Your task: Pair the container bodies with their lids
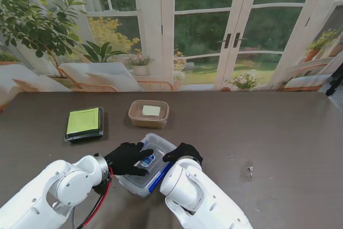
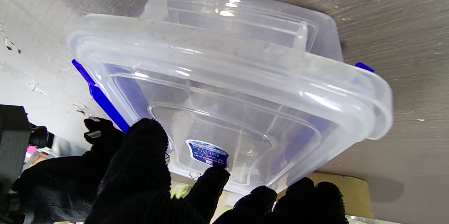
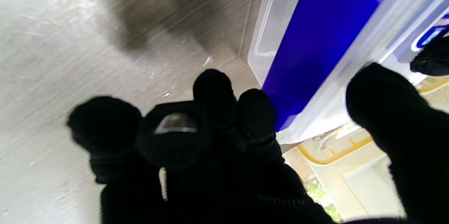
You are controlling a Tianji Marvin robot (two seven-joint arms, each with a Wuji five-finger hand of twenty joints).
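Near the table's (image 1: 278, 132) near edge, the black-gloved left hand (image 1: 126, 158) presses spread fingers (image 2: 140, 154) on a clear rectangular plastic lid (image 1: 154, 154), askew over a clear plastic box with blue clips (image 1: 140, 182). The black-gloved right hand (image 1: 183, 152) clasps its right rim. Farther off sit a brown open container (image 1: 148, 113) and a black tray with a green top (image 1: 84, 123).

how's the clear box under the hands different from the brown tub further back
The clear box is see-through plastic with blue clips and a blue sticker; the brown tub is tan and shows neither. The clear box has its lid resting on top; the brown tub is open, with a pale block inside. Both hands, the left hand and the right hand, are on the clear box; the brown tub stands untouched, farther from me. Both are rounded rectangular containers.
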